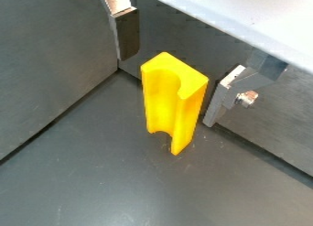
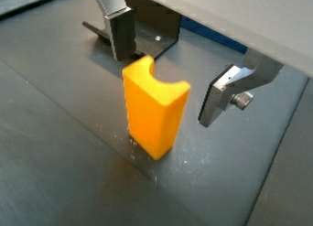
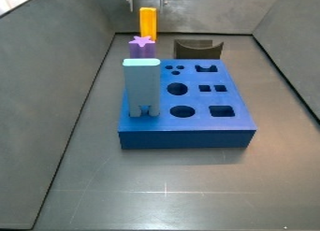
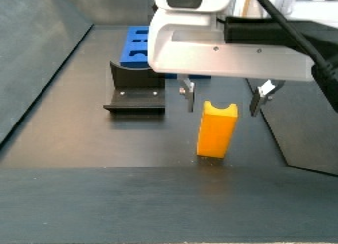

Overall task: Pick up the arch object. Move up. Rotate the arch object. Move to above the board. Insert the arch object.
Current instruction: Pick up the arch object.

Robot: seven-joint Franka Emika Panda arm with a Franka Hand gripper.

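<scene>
Board [image 3: 188, 127]: lying on the floor in a side view, carrying a tall pale blue block [image 3: 140, 85] at its near left and a purple star piece [image 3: 142, 42] at its far left; other holes are standing empty.
Arch object [image 4: 215, 130]: standing upright on the floor, notch on top, well apart from the board.
Gripper [image 4: 220, 93]: hovering over the arch object, fingers [image 1: 224, 95] spread, flanking it without touching.
Hidden: the board is mostly cut off behind the gripper body in a side view.
Dark grey piece [image 3: 193, 49]: lying just beyond the board.

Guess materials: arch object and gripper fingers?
Arch object: probably plastic, uniform orange-yellow, smooth, faint sheen. The gripper stands open around its top; its fingers look like bare metal, flat silver plates with a screw head showing in both wrist views.
</scene>
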